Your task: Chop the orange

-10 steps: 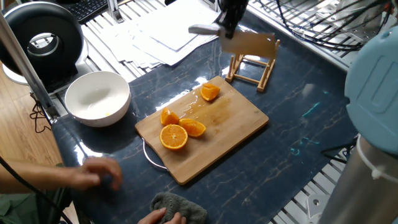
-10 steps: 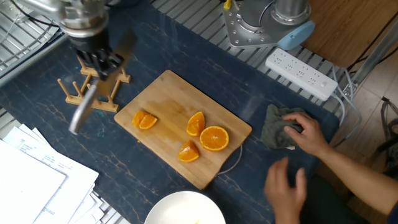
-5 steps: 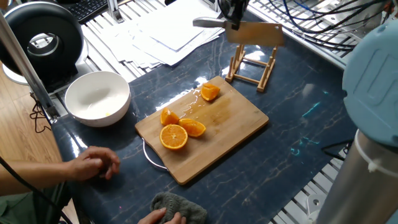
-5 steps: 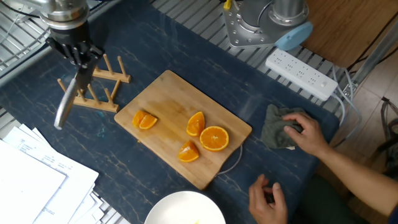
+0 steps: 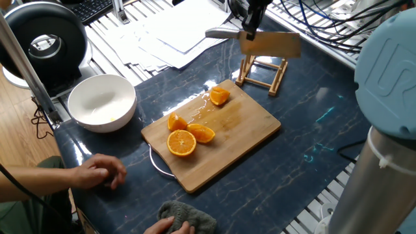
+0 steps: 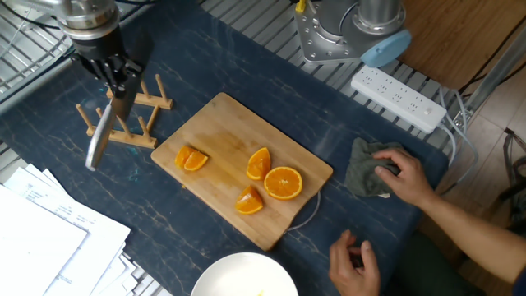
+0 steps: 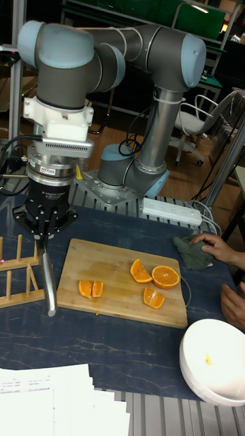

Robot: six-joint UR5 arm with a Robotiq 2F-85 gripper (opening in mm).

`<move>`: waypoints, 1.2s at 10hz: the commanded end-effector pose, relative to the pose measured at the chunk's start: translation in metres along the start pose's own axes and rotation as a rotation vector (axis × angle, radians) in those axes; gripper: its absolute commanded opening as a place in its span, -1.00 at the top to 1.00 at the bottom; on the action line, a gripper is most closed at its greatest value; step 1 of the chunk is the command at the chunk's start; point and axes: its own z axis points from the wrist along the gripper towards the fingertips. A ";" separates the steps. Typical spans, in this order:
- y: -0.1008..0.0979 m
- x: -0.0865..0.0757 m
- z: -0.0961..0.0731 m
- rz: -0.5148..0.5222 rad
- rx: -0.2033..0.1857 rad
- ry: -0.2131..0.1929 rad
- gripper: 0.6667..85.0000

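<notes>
The orange [image 5: 220, 96] [image 6: 191, 159] [image 7: 90, 289] is a small wedge lying split into two pieces on the end of the wooden cutting board [image 5: 247, 127] [image 6: 222, 131] [image 7: 116, 306] nearest the rack. My gripper [image 5: 248, 26] [image 6: 115, 76] [image 7: 44, 235] is shut on a knife [image 5: 270, 44] [image 6: 99, 144] [image 7: 49, 279]. It holds the knife over the wooden rack [image 5: 263, 73] [image 6: 123, 115] [image 7: 17, 269], beside the board and well off the fruit. The silver handle points away from the board.
A round orange half [image 6: 283, 182] and two more wedges [image 6: 259, 163] [image 6: 250, 200] lie on the board. A white bowl [image 5: 102, 102] stands beside it. A person's hands [image 6: 403, 177] [image 6: 353, 259] and a grey cloth [image 6: 366, 173] are at the table edge. Papers [image 5: 175, 32] lie beyond the rack.
My gripper has shifted the knife slightly and still holds it over the rack. The person's free hand has drawn back toward the table edge.
</notes>
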 end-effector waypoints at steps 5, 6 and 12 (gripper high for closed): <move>-0.002 -0.002 0.024 -0.009 -0.018 -0.031 0.99; -0.008 -0.004 0.031 -0.029 -0.007 -0.045 0.99; 0.001 -0.012 0.053 -0.027 -0.058 -0.066 0.99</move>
